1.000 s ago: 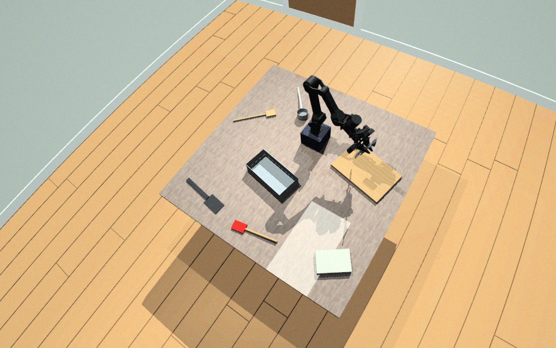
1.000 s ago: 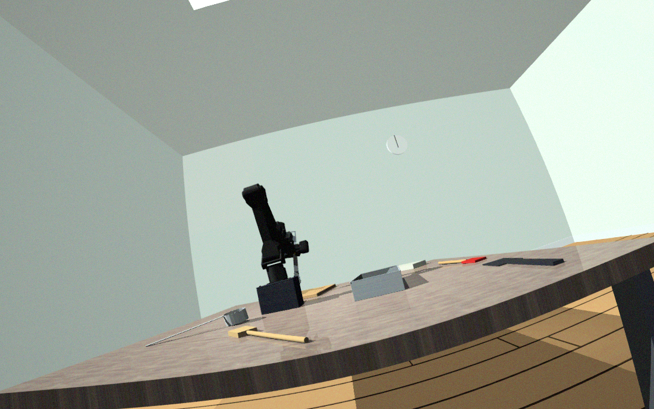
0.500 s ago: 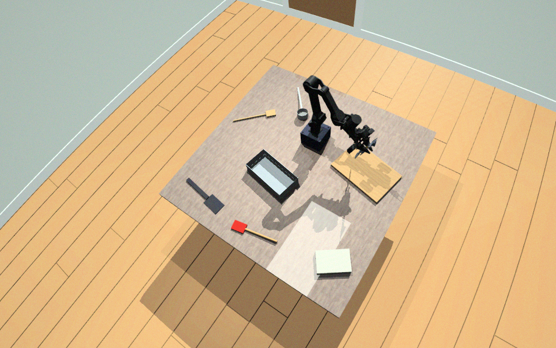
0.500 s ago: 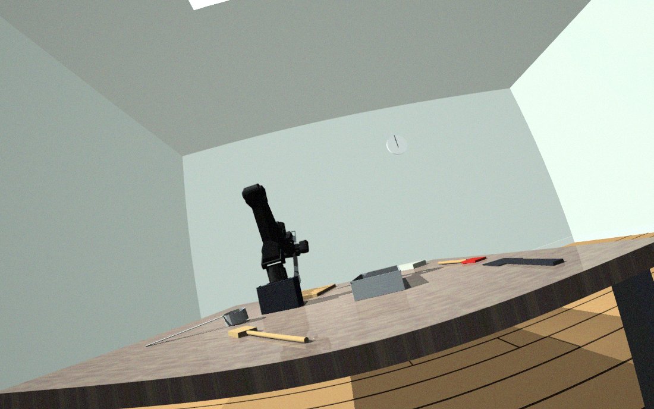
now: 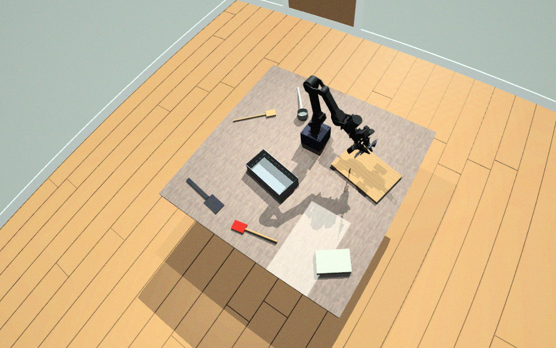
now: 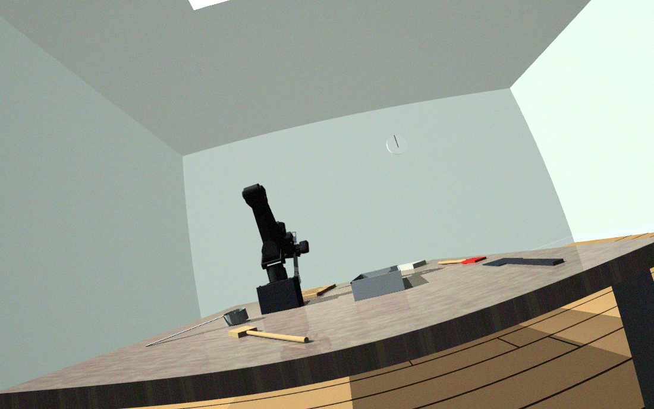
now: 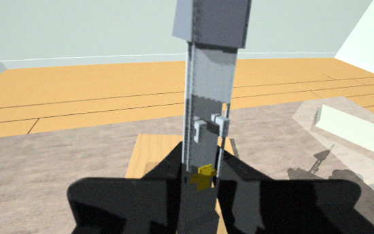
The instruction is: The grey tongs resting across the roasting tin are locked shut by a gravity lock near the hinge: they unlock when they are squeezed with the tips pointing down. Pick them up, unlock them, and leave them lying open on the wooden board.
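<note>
The black two-fingered pincer (image 5: 362, 148) (image 7: 196, 146) is clamped on the long grey metal tongs (image 5: 371, 145) (image 6: 296, 265) (image 7: 212, 75) — held in the air above the flat rectangular wooden board (image 5: 383, 178) (image 6: 316, 291) (image 7: 153, 149), apart from it. A small yellow piece (image 7: 204, 175) shows on the tongs near the fingers. The open dark-walled roasting tin (image 5: 269, 187) (image 6: 378, 286) stands on the greyish-brown surface (image 5: 229, 156) (image 6: 385, 318) (image 7: 44, 163), left of the board — the tongs well clear of it.

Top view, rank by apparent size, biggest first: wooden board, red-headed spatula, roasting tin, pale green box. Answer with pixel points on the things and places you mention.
1. Wooden board (image 5: 381, 186) (image 6: 318, 291) (image 7: 149, 146)
2. Roasting tin (image 5: 268, 186) (image 6: 378, 285)
3. Pale green box (image 5: 332, 261) (image 6: 412, 266) (image 7: 343, 126)
4. Red-headed spatula (image 5: 238, 226) (image 6: 474, 260)

Board and tin are fairly close; the spatula is long but thin, so smallest by area.
</note>
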`<state>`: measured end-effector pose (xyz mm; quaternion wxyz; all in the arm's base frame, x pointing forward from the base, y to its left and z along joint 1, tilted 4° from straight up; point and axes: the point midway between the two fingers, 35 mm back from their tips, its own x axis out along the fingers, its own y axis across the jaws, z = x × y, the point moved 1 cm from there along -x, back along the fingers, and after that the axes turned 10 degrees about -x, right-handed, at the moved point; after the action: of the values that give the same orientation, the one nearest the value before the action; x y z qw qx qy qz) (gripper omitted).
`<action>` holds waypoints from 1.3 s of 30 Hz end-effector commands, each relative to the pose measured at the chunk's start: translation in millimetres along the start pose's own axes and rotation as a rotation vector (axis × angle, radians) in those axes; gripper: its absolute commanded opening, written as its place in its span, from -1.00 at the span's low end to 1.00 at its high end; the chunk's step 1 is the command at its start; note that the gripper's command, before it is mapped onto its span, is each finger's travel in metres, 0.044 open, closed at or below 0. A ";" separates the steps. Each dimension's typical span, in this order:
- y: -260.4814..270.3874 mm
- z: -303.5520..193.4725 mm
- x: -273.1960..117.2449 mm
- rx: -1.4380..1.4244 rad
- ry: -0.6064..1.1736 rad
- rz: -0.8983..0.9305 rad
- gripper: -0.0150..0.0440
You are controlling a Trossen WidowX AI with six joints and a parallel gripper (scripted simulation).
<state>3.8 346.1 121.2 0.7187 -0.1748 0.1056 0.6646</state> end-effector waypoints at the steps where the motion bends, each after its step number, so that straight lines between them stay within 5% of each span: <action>1: 0.9 4.2 7.4 0.001 0.027 0.008 -1.00; 39: 7.2 -17.1 61.6 -0.032 0.606 0.110 -1.00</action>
<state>3.8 392.4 79.9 0.6225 -0.3616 0.3049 0.6236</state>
